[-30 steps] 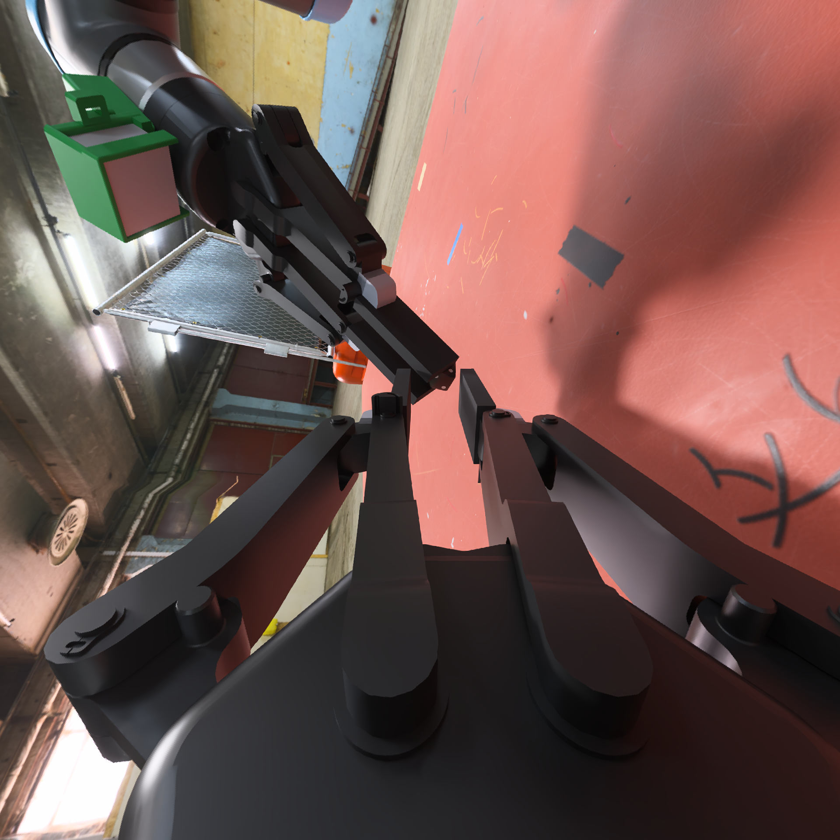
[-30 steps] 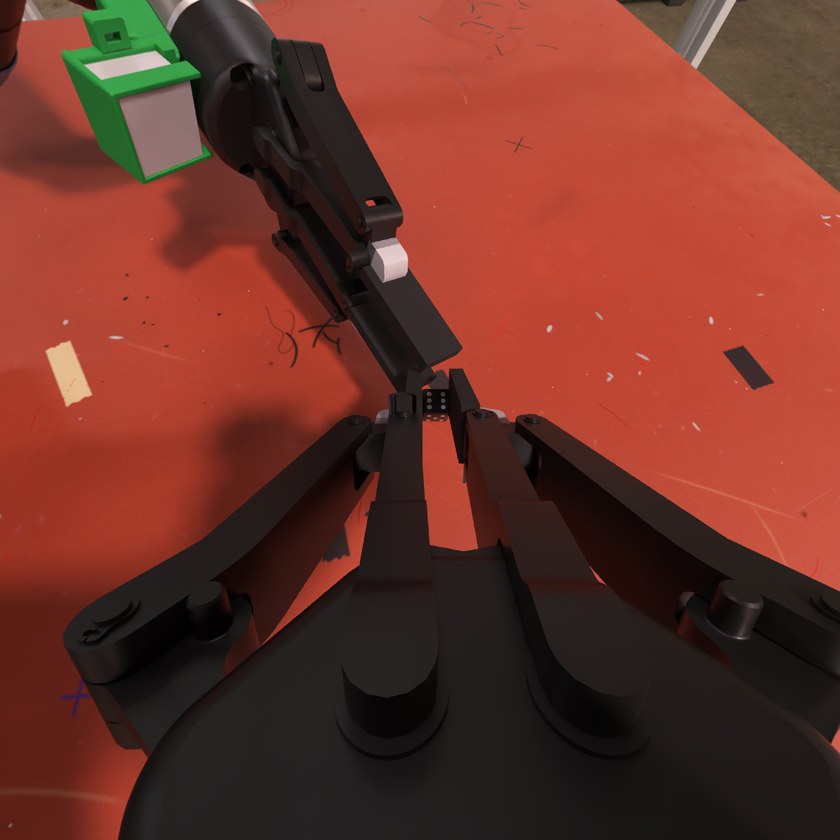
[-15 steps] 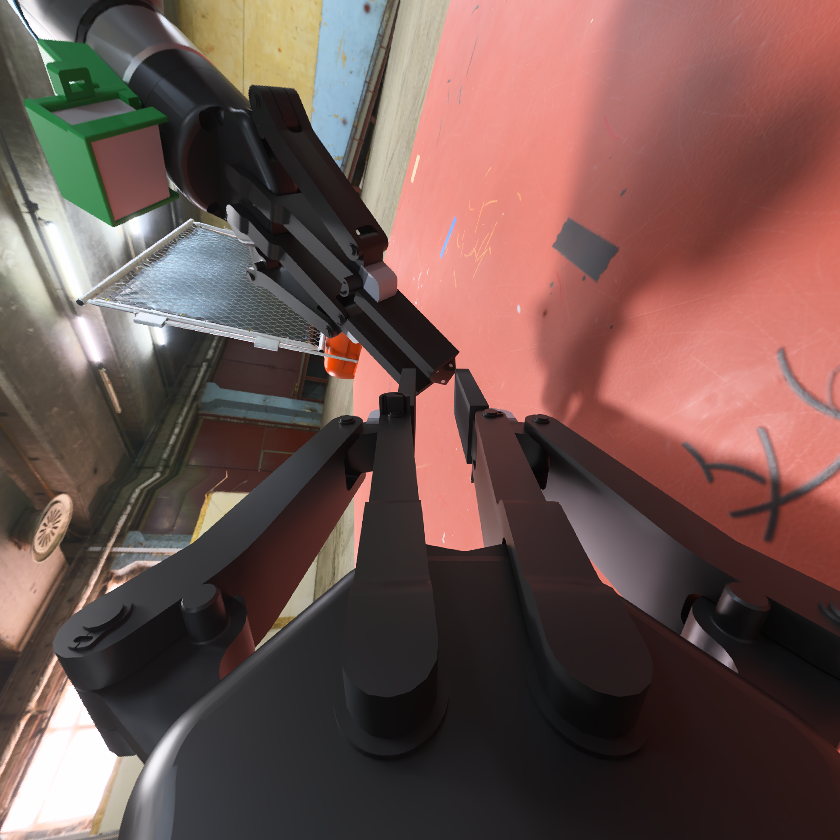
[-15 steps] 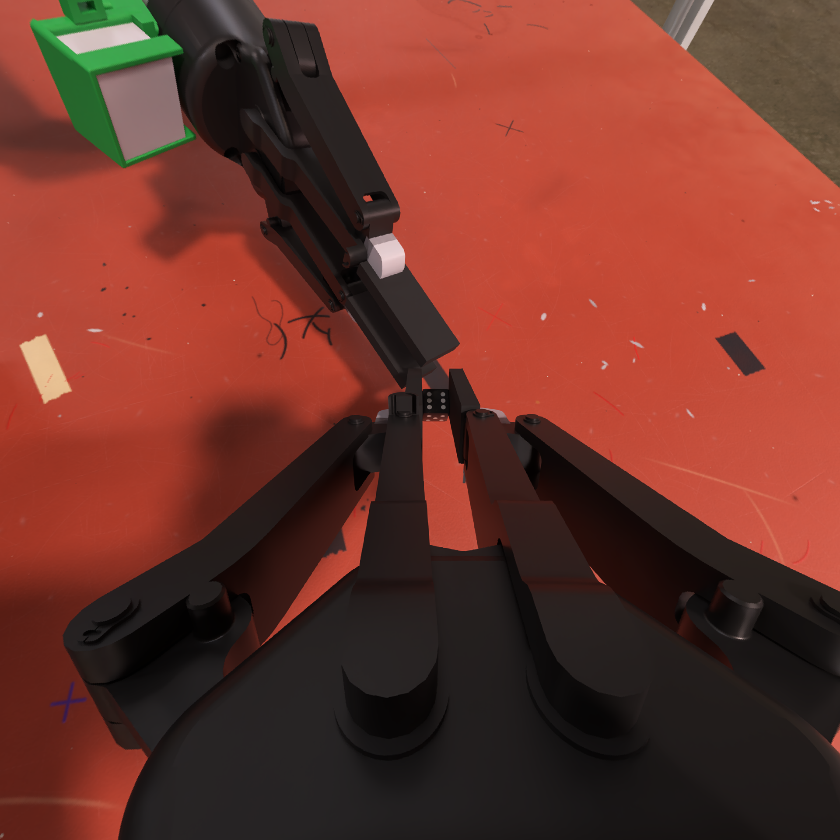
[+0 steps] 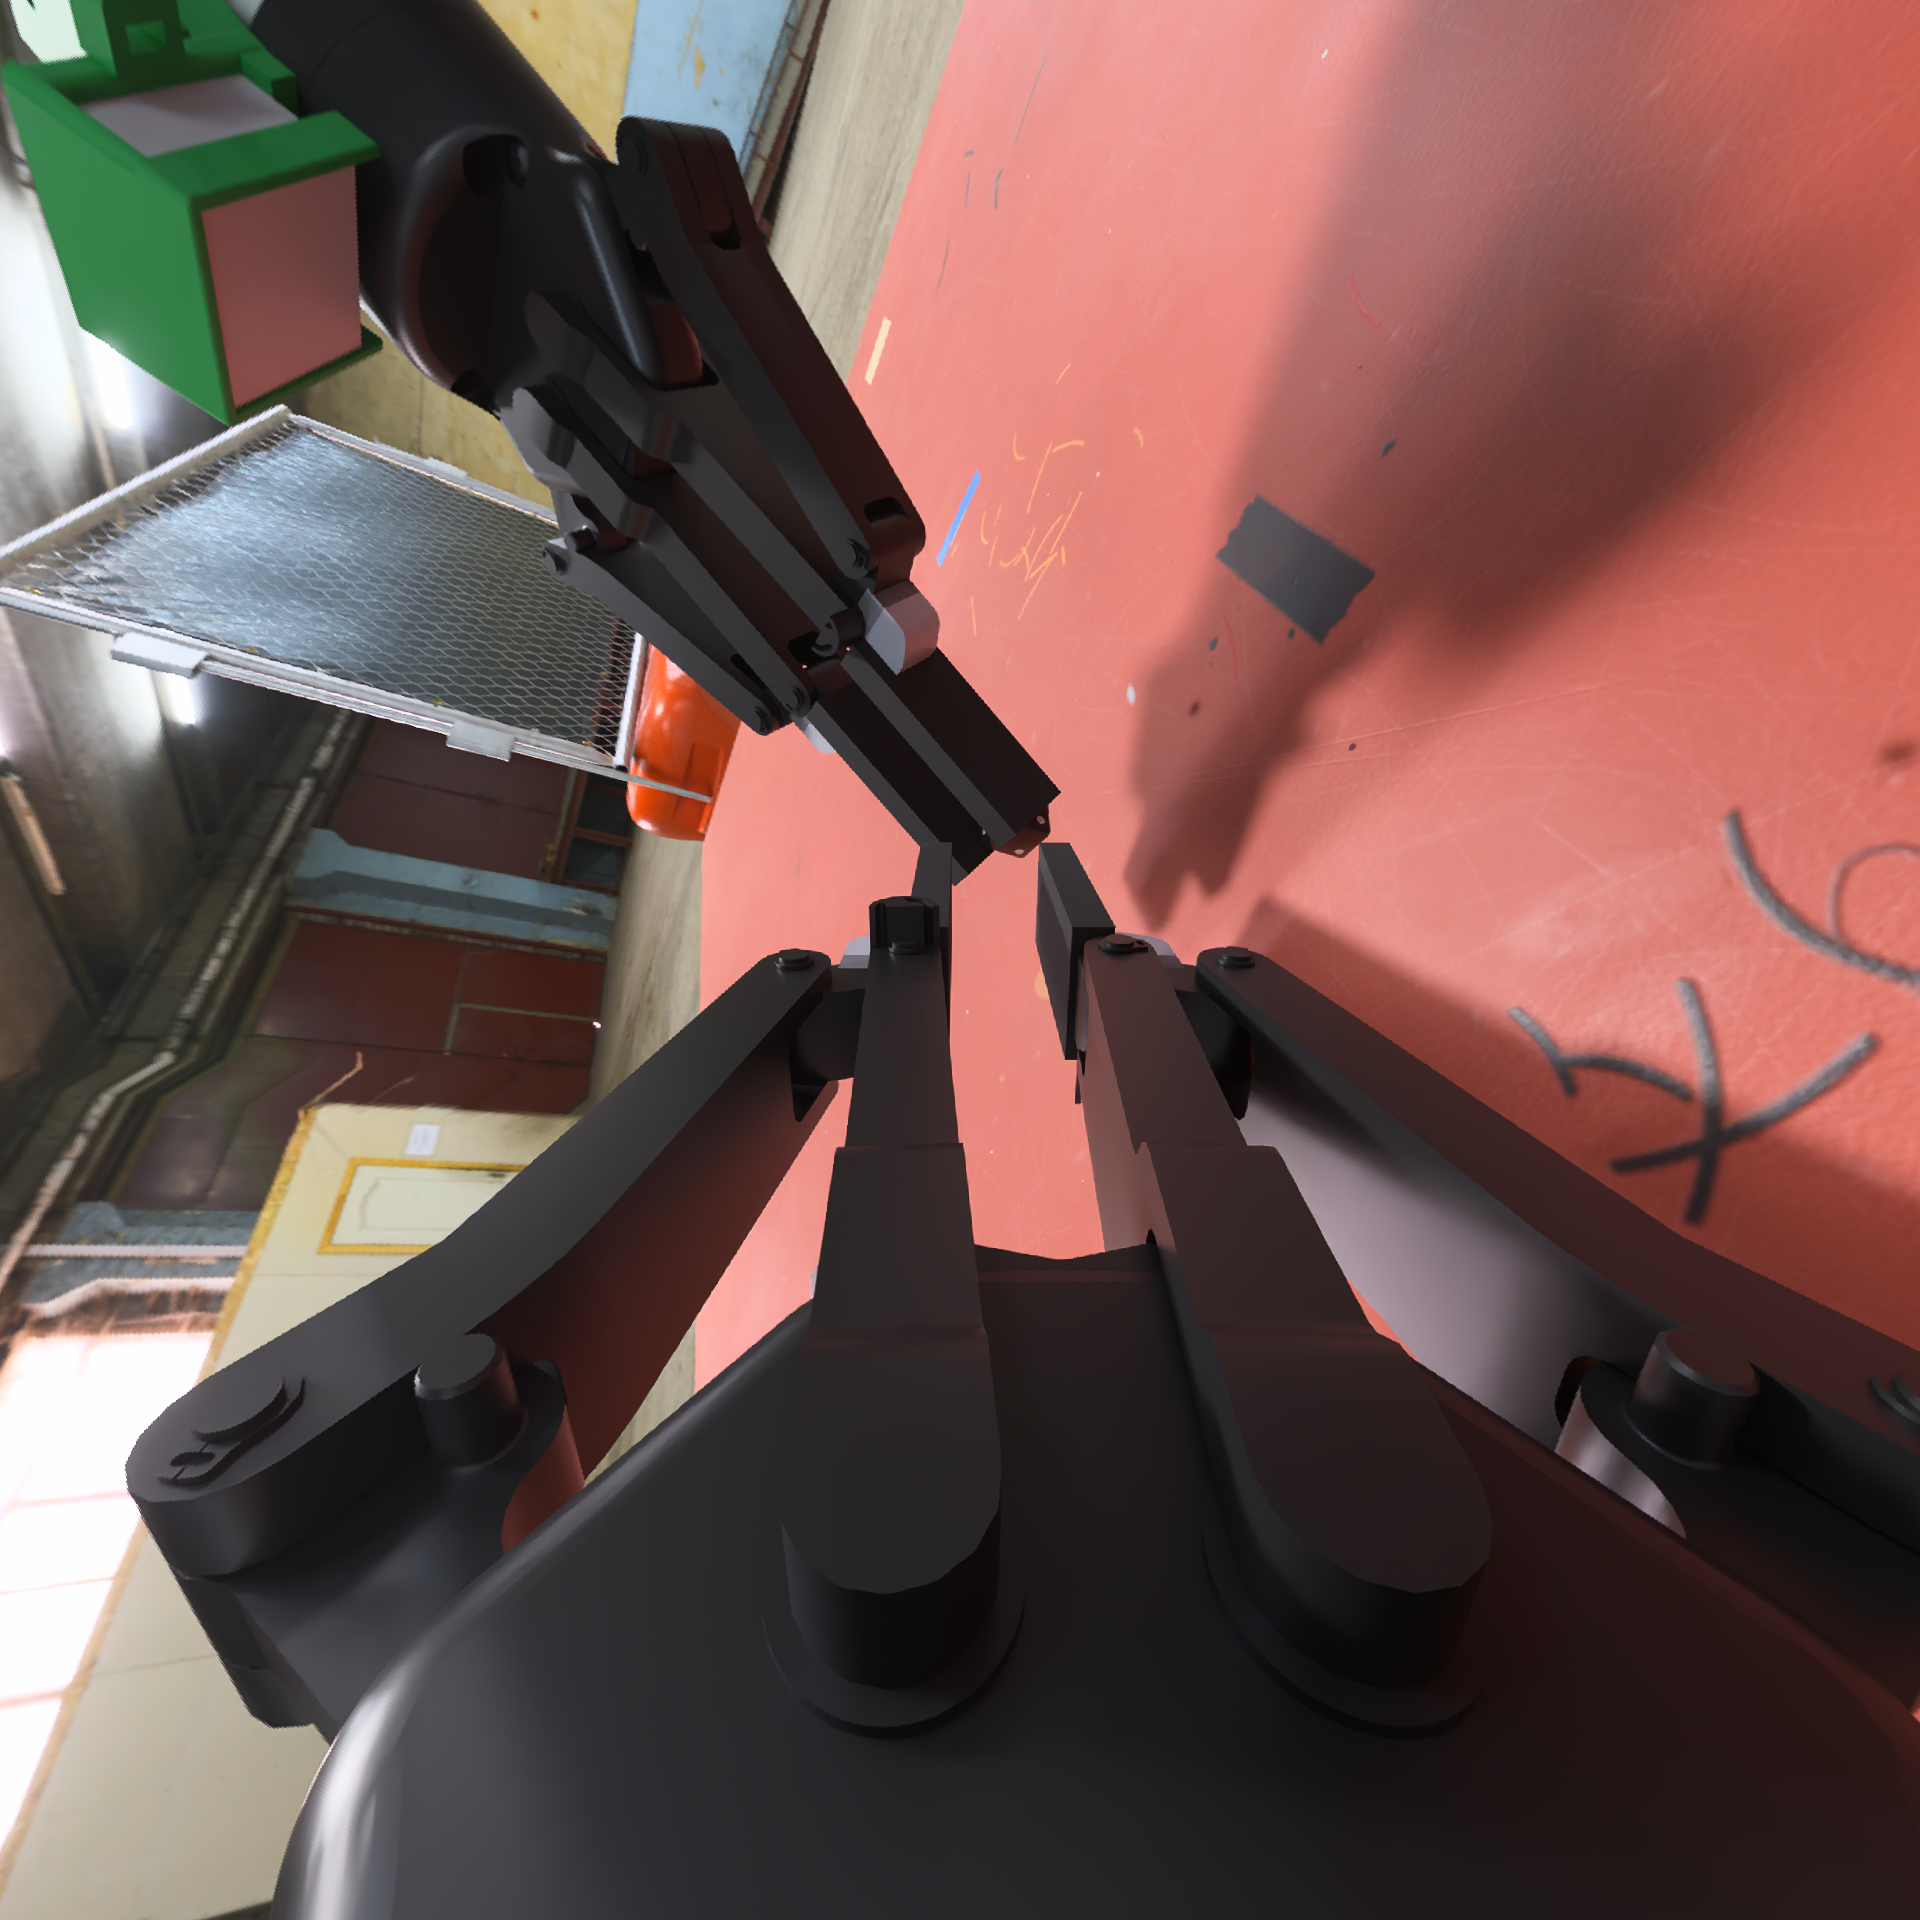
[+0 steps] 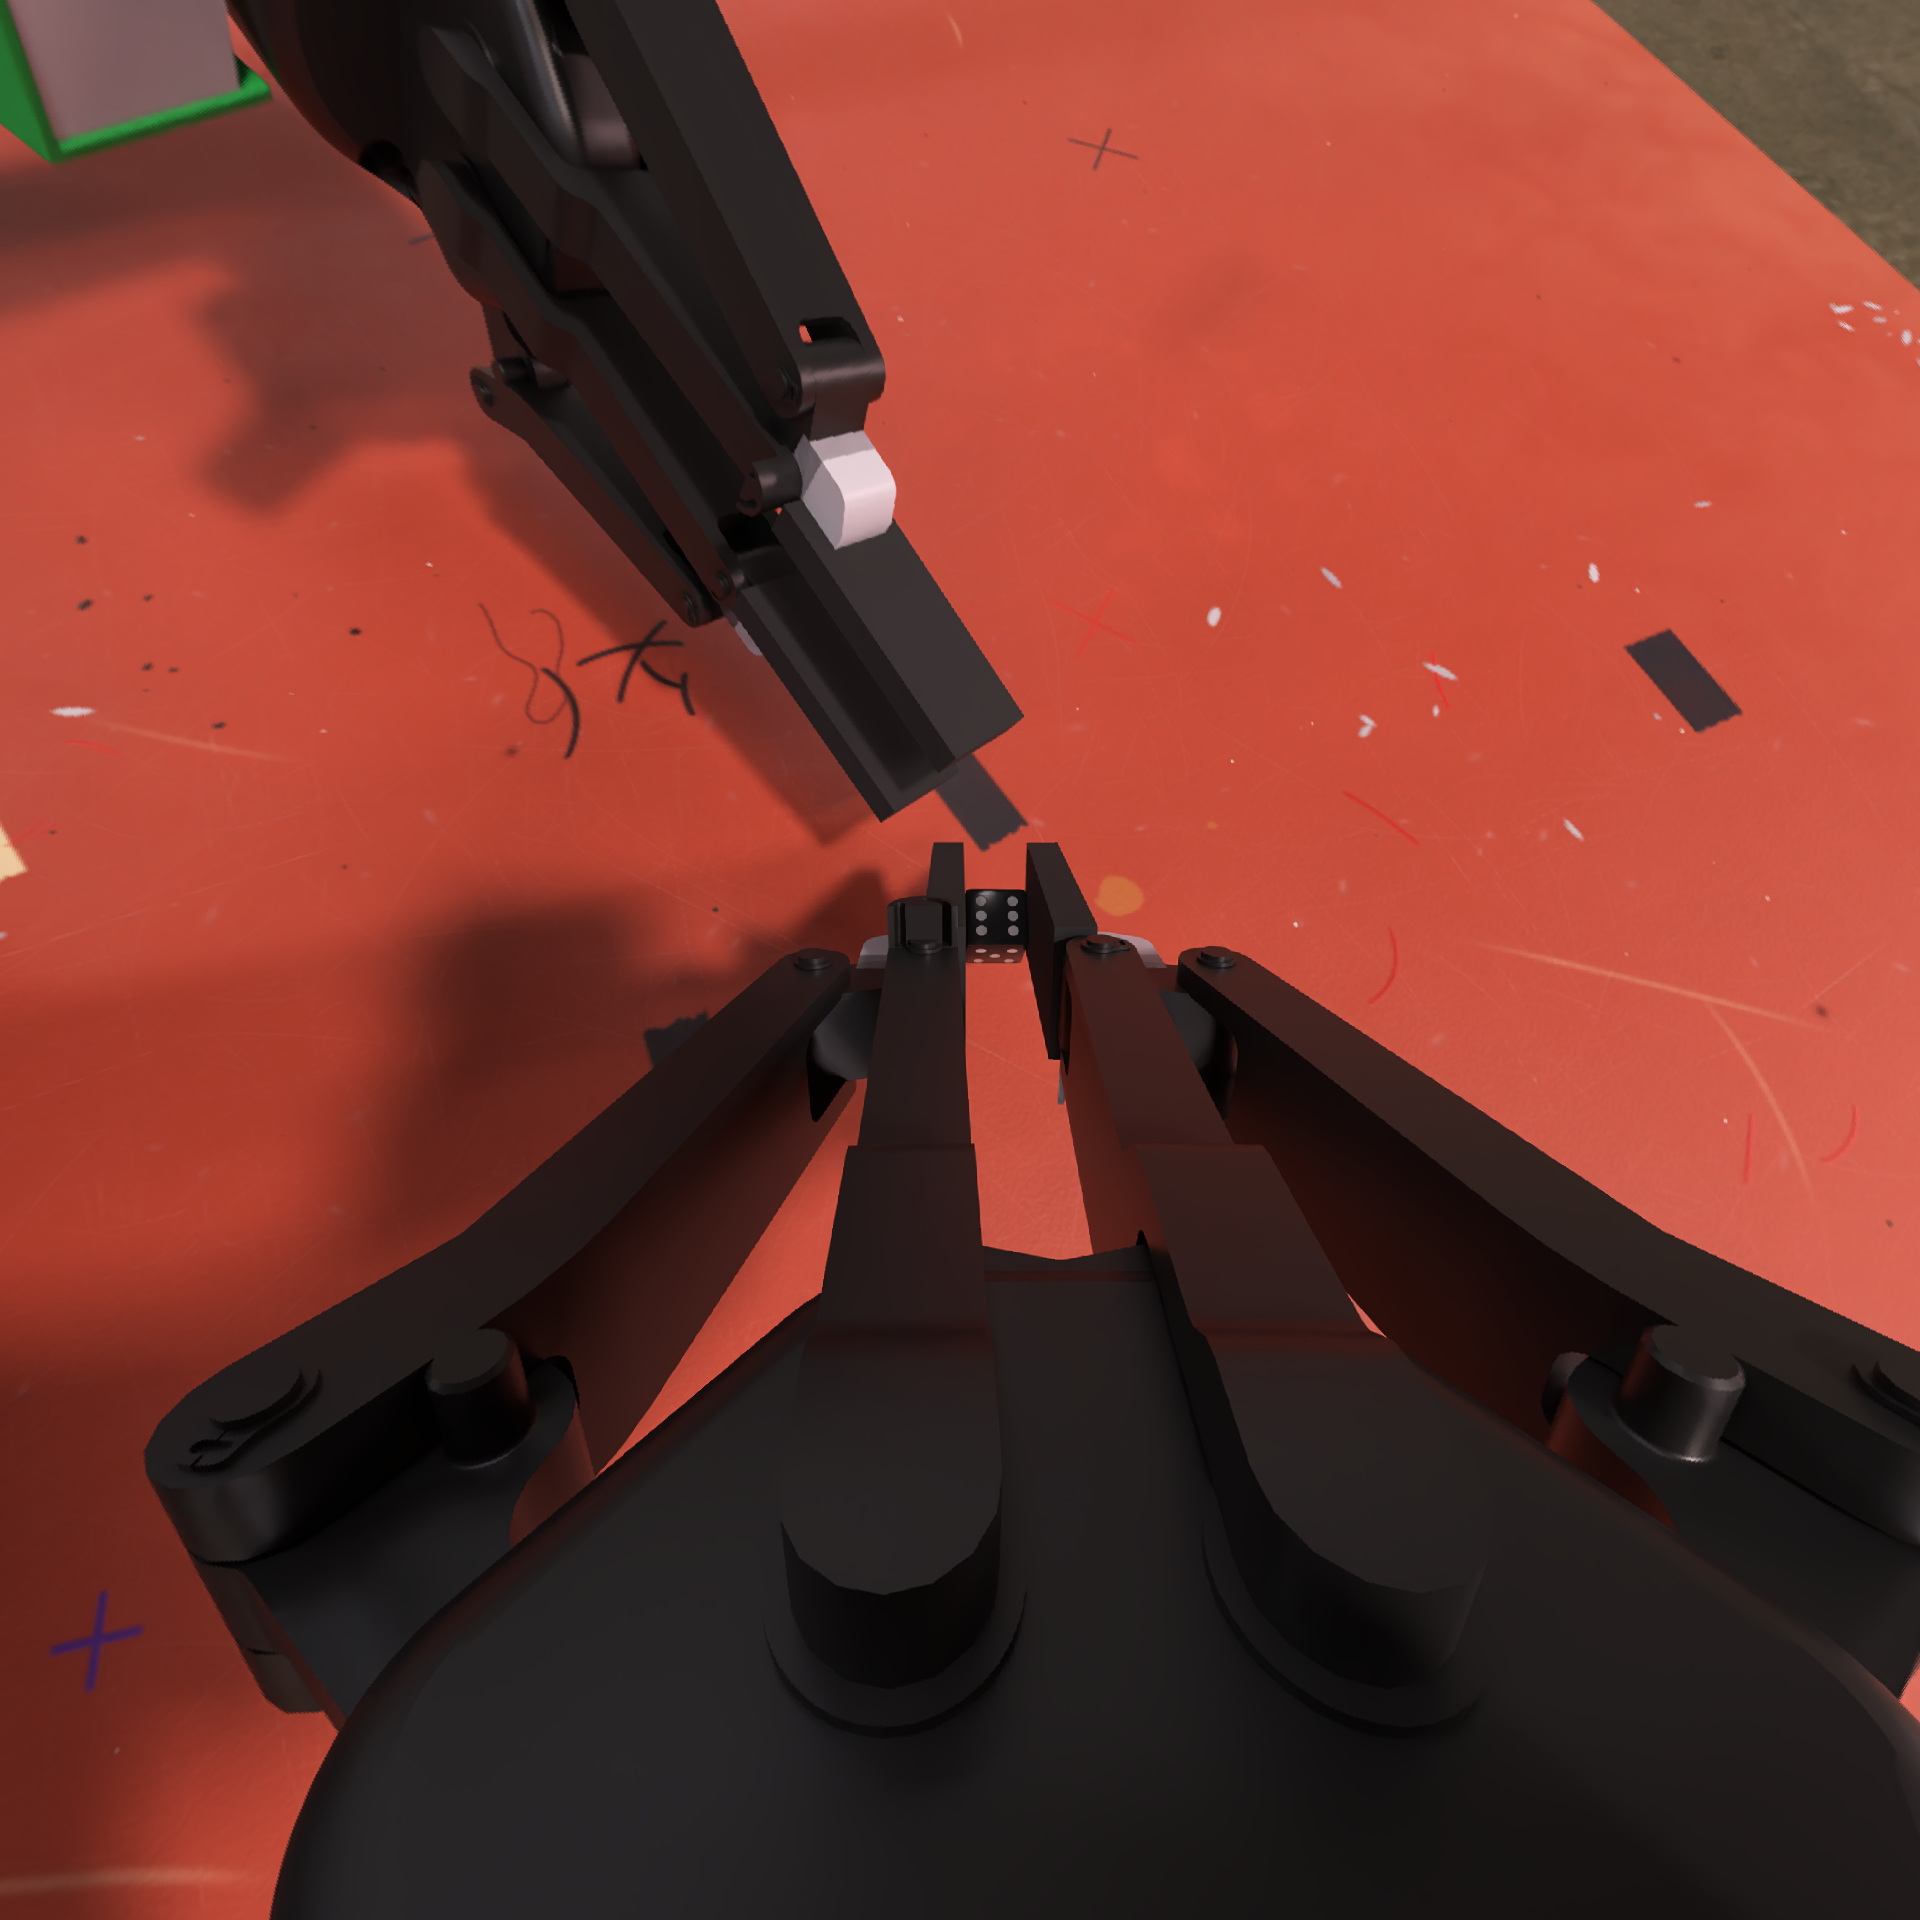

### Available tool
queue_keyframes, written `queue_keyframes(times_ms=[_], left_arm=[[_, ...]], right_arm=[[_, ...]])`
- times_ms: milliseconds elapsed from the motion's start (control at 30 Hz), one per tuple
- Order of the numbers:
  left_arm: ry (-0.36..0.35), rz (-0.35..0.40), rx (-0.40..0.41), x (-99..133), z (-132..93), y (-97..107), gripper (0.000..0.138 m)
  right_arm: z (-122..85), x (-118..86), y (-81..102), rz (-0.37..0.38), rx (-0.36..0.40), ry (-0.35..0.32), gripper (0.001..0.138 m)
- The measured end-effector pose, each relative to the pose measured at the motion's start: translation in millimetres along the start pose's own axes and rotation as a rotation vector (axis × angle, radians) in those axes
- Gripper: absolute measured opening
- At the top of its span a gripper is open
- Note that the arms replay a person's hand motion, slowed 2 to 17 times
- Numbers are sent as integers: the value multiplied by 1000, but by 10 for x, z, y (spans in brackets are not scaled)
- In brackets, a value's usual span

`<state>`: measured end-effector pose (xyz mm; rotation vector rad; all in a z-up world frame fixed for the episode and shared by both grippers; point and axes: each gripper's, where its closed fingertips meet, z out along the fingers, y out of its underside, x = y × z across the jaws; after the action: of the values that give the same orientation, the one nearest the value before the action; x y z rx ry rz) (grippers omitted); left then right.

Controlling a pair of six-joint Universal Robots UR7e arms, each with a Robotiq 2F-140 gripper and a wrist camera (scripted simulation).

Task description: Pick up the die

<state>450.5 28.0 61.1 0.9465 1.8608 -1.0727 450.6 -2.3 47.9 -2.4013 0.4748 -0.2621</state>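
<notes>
A: Right wrist view first. Any sign of the die (image 6: 995, 923)?

B: Yes. Pinched near the tips of the right gripper (image 6: 994, 868), one pad on each of two opposite faces, pips towards the camera. Clamped from the sides, probably so that flat pads meet flat faces and nothing rolls.

A: Off the table (image 6: 1351, 416) yet?

B: Yes. Red surface visible beyond and around it, with a clear gap under it.

A: And the left gripper (image 6: 940, 764)?

B: Angled down from the upper left, tips just beyond the right one's and close to them, apart from the die. Left wrist view: narrow gap between the fingers, nothing gripped, the right gripper's tips and the table behind. It is on the move, not parked there.

A: Risks?

B: Small cube, held far out on the pads, so little margin: could slip or twist out under a jerk. Also tight quarters between the two sets of tips. Better to rise straight and slowly, grip unchanged, away from the left tips.
</notes>
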Motion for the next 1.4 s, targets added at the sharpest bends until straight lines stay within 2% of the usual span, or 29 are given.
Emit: queue_keyframes(times_ms=[267,467,800,967,1133,1267,1400], left_arm=[[82,-79,-20,51,6,73,20],[182,-178,-31,123,3,104,18],[299,-327,-22,170,11,31,21],[291,-365,-13,135,16,18,23],[241,-398,-40,67,11,106,23],[188,-417,-81,-1,-12,227,22],[168,-449,-94,-22,-43,295,19]], right_arm=[[31,5,71,10,-5,61,16],[11,-23,112,17,0,88,16],[-30,-57,163,22,11,113,16],[3,-98,137,7,33,87,16],[45,-66,144,-15,10,93,16],[70,-47,162,-4,-16,97,16],[77,-50,144,17,-13,99,16]])
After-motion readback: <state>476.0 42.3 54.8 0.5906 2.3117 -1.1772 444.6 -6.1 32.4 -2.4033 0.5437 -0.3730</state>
